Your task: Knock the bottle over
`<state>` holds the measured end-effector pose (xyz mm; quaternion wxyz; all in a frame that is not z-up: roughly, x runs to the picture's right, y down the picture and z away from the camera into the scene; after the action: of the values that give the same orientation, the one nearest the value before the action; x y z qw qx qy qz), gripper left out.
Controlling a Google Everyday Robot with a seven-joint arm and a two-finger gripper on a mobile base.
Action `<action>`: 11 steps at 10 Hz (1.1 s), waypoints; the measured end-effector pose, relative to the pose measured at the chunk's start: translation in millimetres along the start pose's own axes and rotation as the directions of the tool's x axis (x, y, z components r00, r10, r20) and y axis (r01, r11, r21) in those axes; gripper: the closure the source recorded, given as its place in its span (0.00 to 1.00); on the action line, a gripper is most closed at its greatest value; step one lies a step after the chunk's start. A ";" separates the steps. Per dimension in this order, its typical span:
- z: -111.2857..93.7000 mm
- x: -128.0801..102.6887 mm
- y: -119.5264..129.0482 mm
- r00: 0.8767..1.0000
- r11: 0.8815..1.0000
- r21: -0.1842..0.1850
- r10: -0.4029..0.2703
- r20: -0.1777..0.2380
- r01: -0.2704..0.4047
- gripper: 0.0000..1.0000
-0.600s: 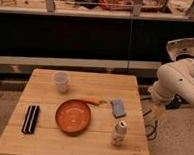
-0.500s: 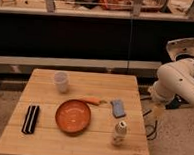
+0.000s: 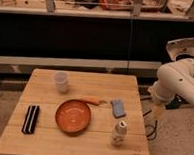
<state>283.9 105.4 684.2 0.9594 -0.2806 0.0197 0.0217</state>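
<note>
The small whitish-beige bottle (image 3: 119,132) stands upright near the front right of the wooden table (image 3: 45,143), just right of the orange plate (image 3: 73,116). My white arm is at the right of the table, and my gripper (image 3: 157,112) hangs off the table's right edge. It is to the right of the bottle and further back, and apart from it.
A translucent white cup (image 3: 61,82) stands at the back left. A thin orange object (image 3: 91,99) and a blue object (image 3: 118,107) lie behind the plate and bottle. A black ridged object (image 3: 31,119) lies at the left. A dark counter runs behind.
</note>
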 end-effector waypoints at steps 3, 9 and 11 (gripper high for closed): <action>0.0 0.0 0.0 1.000 1.000 0.000 0.000 0.000 0.000 0.20; 6.3 -21.6 21.7 0.999 0.999 -0.010 -0.040 0.003 0.040 0.20; 9.5 -29.2 29.4 0.998 0.998 -0.015 -0.056 0.003 0.056 0.20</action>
<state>253.5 134.3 677.9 0.9575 -0.2881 0.0104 -0.0048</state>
